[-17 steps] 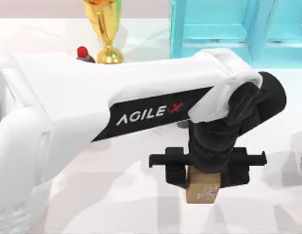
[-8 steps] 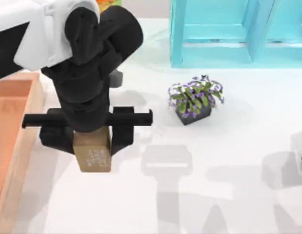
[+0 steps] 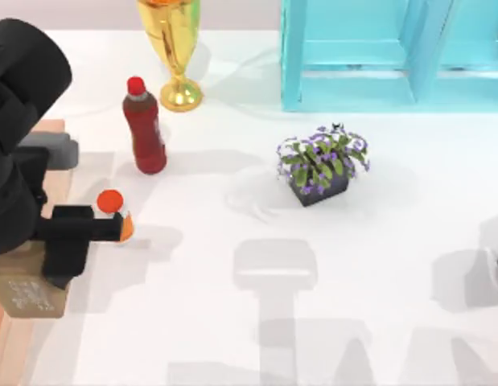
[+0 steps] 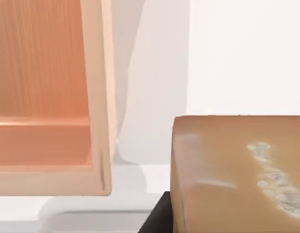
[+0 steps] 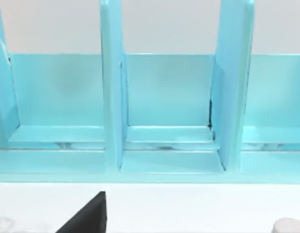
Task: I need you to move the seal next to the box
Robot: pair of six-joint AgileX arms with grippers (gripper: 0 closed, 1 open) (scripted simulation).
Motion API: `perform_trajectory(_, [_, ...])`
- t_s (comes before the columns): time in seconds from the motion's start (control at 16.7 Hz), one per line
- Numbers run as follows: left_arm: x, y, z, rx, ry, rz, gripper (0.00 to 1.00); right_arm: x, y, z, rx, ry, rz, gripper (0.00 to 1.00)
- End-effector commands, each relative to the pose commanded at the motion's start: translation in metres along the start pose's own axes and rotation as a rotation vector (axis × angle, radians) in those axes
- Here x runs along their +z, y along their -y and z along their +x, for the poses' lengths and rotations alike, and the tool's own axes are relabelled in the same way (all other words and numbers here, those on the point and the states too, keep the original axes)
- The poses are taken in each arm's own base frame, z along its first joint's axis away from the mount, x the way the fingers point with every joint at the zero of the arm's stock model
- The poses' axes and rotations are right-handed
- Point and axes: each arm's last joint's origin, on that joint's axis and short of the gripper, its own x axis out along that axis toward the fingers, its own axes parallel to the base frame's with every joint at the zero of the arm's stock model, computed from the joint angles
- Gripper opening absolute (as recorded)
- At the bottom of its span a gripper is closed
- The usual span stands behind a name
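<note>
**Seal held at the table's left edge, beside the box**

At the left edge of the white table (image 3: 329, 322), near the front corner: left gripper (image 3: 23, 265), black, two-fingered, closed on the seal (image 3: 27, 293), a small tan-brown cardboard-coloured block with faint whitish marks on its upper face. Fingers pressed against the block's sides, the right-hand finger (image 3: 67, 253) plainly visible in the top view. Seen from the left wrist, the same block (image 4: 237, 174) large in the foreground, whitish marks on its face, and just beside it the thick pale-wood wall of the open-topped box (image 4: 99, 97) with its salmon-orange inside; a strip of white table between block and wall, so apart rather than touching.

Close by the gripper, an orange-capped small bottle (image 3: 112, 205). Farther back on the left half, a dark-red bottle with a red cap (image 3: 146, 129) standing upright, and a gold trophy cup (image 3: 176, 48) at the back edge. Near the middle, a dark flowerpot with purple blossoms (image 3: 321, 165). Along the back edge toward the right, a turquoise shelf unit (image 3: 377, 56), its compartments facing the right wrist camera (image 5: 164, 107).

Right arm parked off the right edge.
</note>
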Motion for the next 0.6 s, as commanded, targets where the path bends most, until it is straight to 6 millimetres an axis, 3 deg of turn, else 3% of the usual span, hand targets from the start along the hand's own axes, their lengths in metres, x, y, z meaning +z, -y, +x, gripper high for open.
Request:
perform_trajectory(0.3, [0.001,0.001,0.001,0.001,0.0,0.005,0.0,0.0,0.0,0.0,0.0,0.0,0.0,1.0])
perform_trajectory(0.6, [0.002,0.001,0.033,-0.001,0.001,-0.002,0.0,0.0,0.0,0.0,0.0,0.0,0.0,1.0])
